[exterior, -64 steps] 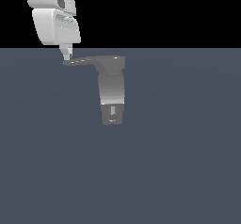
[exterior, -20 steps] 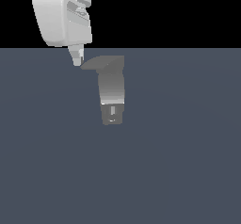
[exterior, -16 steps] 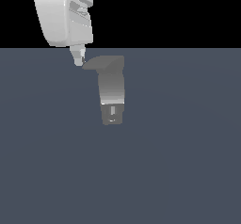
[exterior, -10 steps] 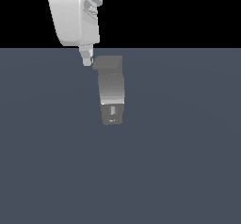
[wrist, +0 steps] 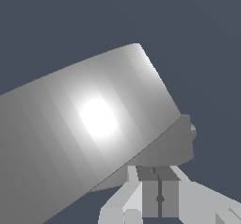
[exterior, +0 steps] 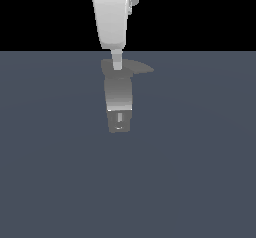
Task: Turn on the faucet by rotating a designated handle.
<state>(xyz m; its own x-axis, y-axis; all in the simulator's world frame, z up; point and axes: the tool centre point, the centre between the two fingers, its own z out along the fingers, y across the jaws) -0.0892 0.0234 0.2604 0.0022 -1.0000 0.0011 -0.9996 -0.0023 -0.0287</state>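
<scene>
Faucet: smooth grey metal cylinder, flat tapered handle on top; white gripper touches it, fingers together, holding nothing.

The hand hangs directly over the faucet, touching its top; the handle juts toward the exterior view's right.

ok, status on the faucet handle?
Gripper down at the top of the faucet, fingers together in the wrist view. Handle points to the exterior view's right. Nothing else in the way.
</scene>
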